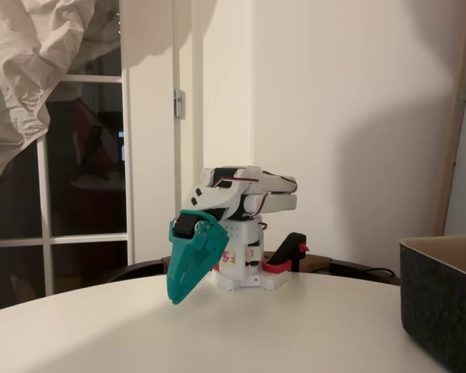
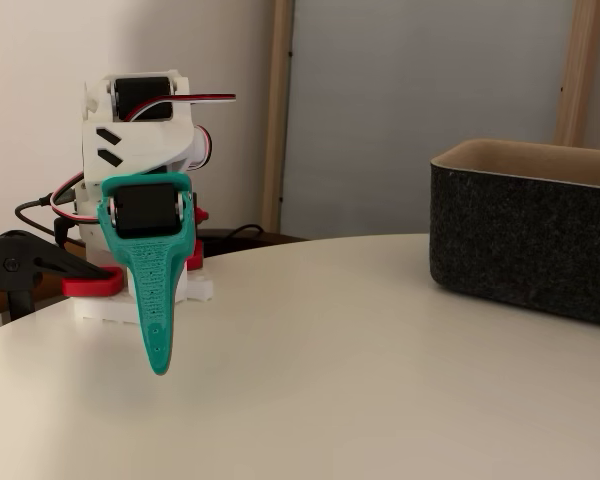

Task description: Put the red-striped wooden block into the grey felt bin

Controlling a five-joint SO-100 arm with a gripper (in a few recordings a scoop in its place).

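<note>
My teal gripper (image 1: 176, 295) hangs folded below the white arm, tips pointing down just above the white table (image 1: 295, 334). Its jaws lie together with nothing between them. In the other fixed view the gripper (image 2: 160, 362) appears edge-on as one thin blade. The grey felt bin (image 1: 443, 299) stands at the right edge of the table, far from the gripper. It is dark charcoal with a tan inside, and what lies in it is hidden by its wall (image 2: 530, 235). The red-striped wooden block is out of view.
A black and red clamp (image 1: 289, 258) holds the arm's white base (image 1: 245, 276) to the far table edge. In the other fixed view the clamp (image 2: 40, 270) sits left of the base. A wide bare stretch of table separates arm and bin.
</note>
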